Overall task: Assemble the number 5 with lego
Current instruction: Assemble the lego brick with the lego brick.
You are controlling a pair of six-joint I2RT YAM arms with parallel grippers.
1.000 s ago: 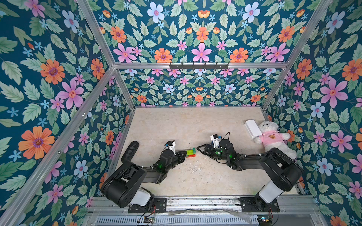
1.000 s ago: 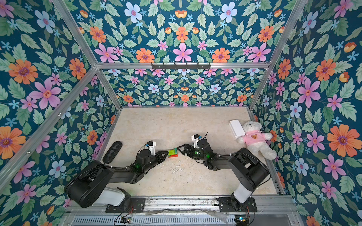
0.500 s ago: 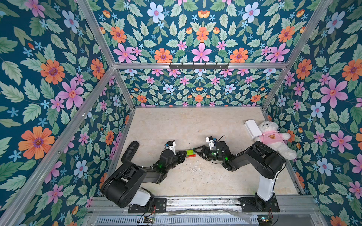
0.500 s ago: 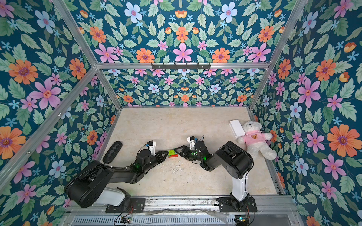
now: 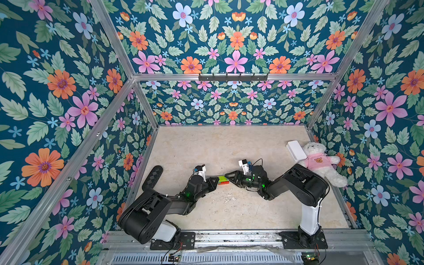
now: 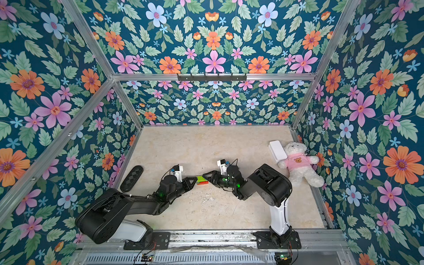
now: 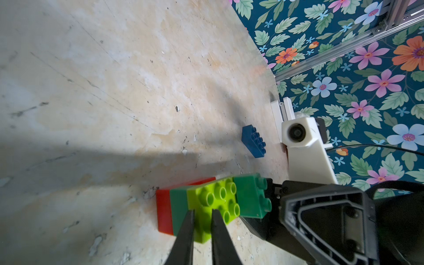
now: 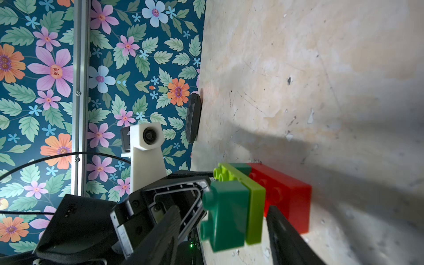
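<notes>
Left gripper (image 7: 202,212) clamped on the lime-green brick (image 7: 213,199); right gripper (image 8: 222,207), jaws open, straddling the attached dark-green brick (image 8: 227,218).

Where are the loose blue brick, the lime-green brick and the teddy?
blue brick (image 7: 252,141): left wrist view, the middle of the brick, beside its studs.
lime-green brick (image 7: 218,199): left wrist view, its studded face.
teddy (image 5: 317,161): in a top view, its pink shirt.
</notes>
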